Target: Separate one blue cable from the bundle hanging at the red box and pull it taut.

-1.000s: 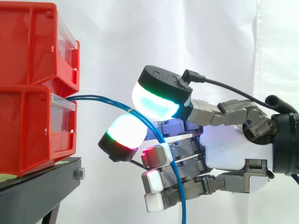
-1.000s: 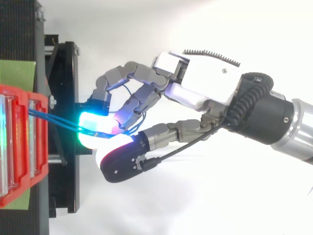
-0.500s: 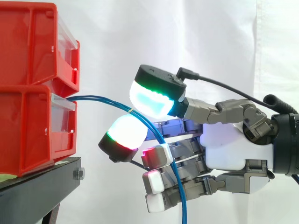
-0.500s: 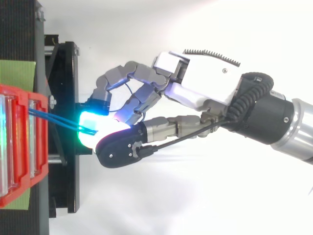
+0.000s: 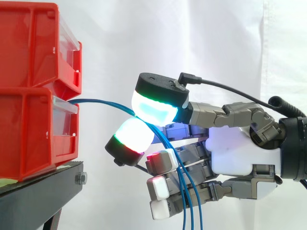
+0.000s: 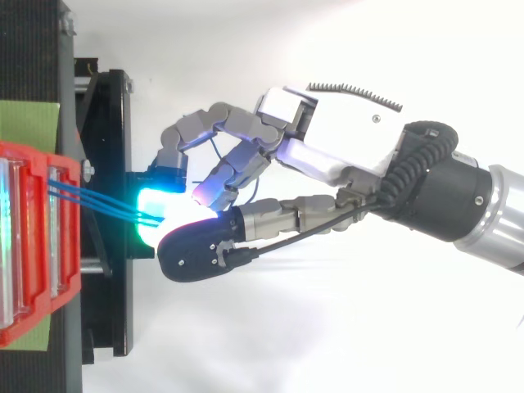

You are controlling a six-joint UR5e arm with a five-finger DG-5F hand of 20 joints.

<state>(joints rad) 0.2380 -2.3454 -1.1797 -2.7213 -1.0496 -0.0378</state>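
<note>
Thin blue cables [image 5: 100, 101] come out of the lower red bin [image 5: 29, 134] and arc to the right. They pass between the hand's big cyan-glowing thumb pad [image 5: 153, 108] and a white-green finger pad [image 5: 134, 136], which press together on them. Below the pinch, three blue strands hang down in front of the curled lower fingers. The hand [image 5: 240, 153] lies level, to the right of the bins. From above, the blue cables [image 6: 106, 205] run from the red bin [image 6: 33, 237] to the glowing pads under the hand [image 6: 344, 147].
A second red bin [image 5: 29, 43] is stacked on the lower one. Both rest on a black stand [image 5: 38, 196], whose edge reaches out below the cables. A white curtain [image 5: 216, 38] hangs behind. The arm enters from the right.
The thumb pad has come down and to the left onto the finger pad, closing the gap over the cables. The hanging cables now spread into three strands.
</note>
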